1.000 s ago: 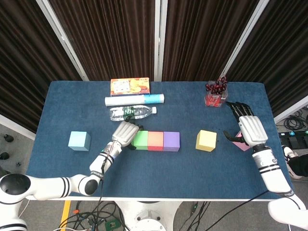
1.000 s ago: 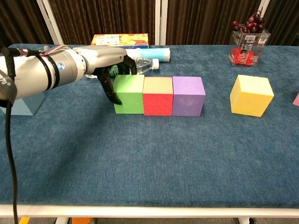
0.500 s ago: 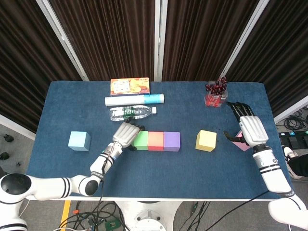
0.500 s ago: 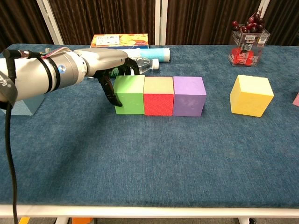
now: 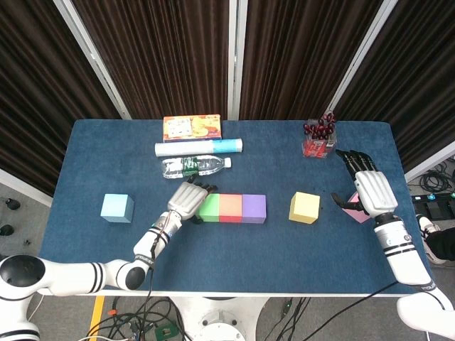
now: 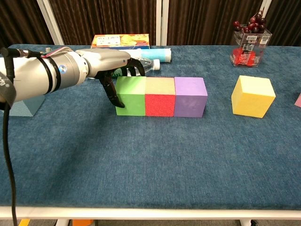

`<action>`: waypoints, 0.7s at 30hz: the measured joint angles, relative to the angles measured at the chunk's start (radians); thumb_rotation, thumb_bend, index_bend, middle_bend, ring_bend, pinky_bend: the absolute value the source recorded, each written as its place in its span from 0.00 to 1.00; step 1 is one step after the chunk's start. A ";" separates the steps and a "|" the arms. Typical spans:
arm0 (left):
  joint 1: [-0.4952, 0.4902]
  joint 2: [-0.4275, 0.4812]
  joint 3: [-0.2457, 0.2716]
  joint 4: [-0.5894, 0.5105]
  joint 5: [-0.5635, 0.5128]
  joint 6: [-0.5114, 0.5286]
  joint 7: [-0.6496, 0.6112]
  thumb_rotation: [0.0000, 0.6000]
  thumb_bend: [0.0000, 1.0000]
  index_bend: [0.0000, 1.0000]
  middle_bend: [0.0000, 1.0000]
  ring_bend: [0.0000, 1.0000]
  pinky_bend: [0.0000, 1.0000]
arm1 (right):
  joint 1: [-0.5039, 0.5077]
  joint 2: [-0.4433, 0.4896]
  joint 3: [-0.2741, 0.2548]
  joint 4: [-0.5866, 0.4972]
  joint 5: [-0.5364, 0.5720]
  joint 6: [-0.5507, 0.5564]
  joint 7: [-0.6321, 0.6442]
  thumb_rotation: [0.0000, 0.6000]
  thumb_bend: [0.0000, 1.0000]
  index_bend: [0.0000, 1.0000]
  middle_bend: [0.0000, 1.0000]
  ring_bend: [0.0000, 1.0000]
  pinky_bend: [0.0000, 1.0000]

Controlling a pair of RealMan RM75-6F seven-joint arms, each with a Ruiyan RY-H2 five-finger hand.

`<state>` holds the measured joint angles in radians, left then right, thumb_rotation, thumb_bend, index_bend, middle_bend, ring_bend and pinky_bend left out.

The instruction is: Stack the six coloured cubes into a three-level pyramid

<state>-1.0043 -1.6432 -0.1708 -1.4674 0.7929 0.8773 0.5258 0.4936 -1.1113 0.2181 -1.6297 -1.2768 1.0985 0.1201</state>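
- base row in hand: green cube [image 5: 207, 207], red cube [image 5: 230, 208] and purple cube [image 5: 254, 208] sat touching in a line mid counter [image 5: 234, 249]; nothing stacked on them yet
- left robot hand [image 5: 188, 199] was at the green cube's outer face, fingers [image 6: 111, 90] draped against its side and back edge; looked like pressing or squaring the row, not a grasp; fingers apart, nothing held
- right robot hand [image 5: 370, 189] hovered near the counter's right edge over a pink cube [image 5: 357, 213], mostly hidden under it; fingers spread, holding nothing as far as seen
- yellow cube [image 5: 304, 207] stood apart right of the row, between the purple cube and the right hand; light blue cube [image 5: 117, 208] well apart to the left
- next move probably called for lifting a loose cube onto the seam between two base cubes; yellow looked closest
- other things behind the row: water bottle [image 5: 193, 166] just beyond the left hand, paper roll [image 5: 199, 147], snack box [image 5: 192, 127], clear cup of red bits [image 5: 318, 140] far right
- bottle near the left hand could get bumped on retreat; path from yellow cube to the row looked open
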 measured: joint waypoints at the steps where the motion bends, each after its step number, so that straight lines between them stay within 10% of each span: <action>1: 0.000 0.002 0.000 -0.001 -0.001 -0.001 -0.001 1.00 0.12 0.17 0.22 0.21 0.04 | 0.000 0.000 0.000 0.000 0.000 0.001 -0.001 1.00 0.22 0.00 0.10 0.00 0.00; 21: 0.250 0.368 0.046 -0.238 0.288 0.214 -0.256 1.00 0.12 0.17 0.20 0.17 0.03 | -0.045 0.042 -0.052 -0.043 -0.008 -0.003 -0.025 1.00 0.25 0.00 0.18 0.00 0.00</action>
<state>-0.7545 -1.2754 -0.1248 -1.7058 1.0810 1.0916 0.2696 0.4481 -1.0693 0.1657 -1.6725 -1.2846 1.0950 0.0947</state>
